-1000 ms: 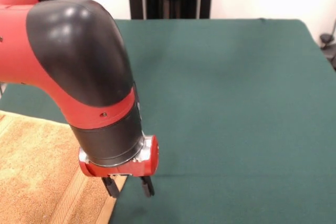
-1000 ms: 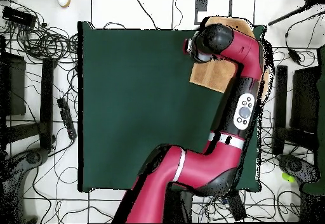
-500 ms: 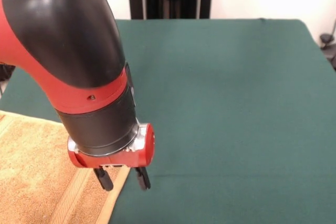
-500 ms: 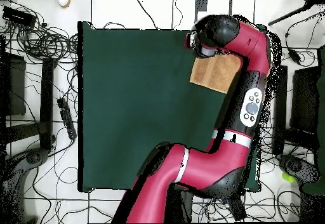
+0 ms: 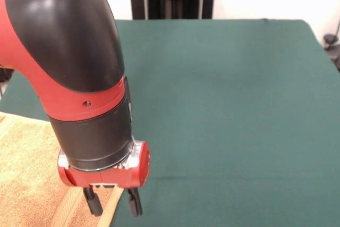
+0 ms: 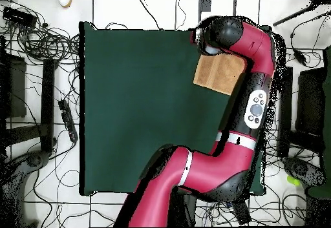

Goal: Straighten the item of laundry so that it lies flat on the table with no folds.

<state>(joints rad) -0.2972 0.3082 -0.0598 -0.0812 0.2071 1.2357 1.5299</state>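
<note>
The table (image 5: 228, 104) is the largest thing, and its dark green cover fills most of the front view, but its left part is hidden there behind the thick red and black arm (image 5: 69, 67). Only the overhead view shows the whole table (image 6: 136, 109) and how the arm (image 6: 213, 167) bends from the base along the right side up to the top right corner.

The item of laundry (image 5: 32, 184) is cut off by the left and bottom edges of the front view, so only a part of the orange-tan cloth is seen, with a paler stripe near its edge. In the overhead view the item of laundry (image 6: 218, 73) lies near the top right corner of the table, and its upper part is covered by the arm's wrist. I cannot tell if folds are under it.

The gripper (image 5: 113, 204) is clearly visible only in the front view, low at the bottom edge. Its two dark fingers stand apart, one over the towel's edge and one over the green cover. Whether they touch the surface is not clear.
</note>
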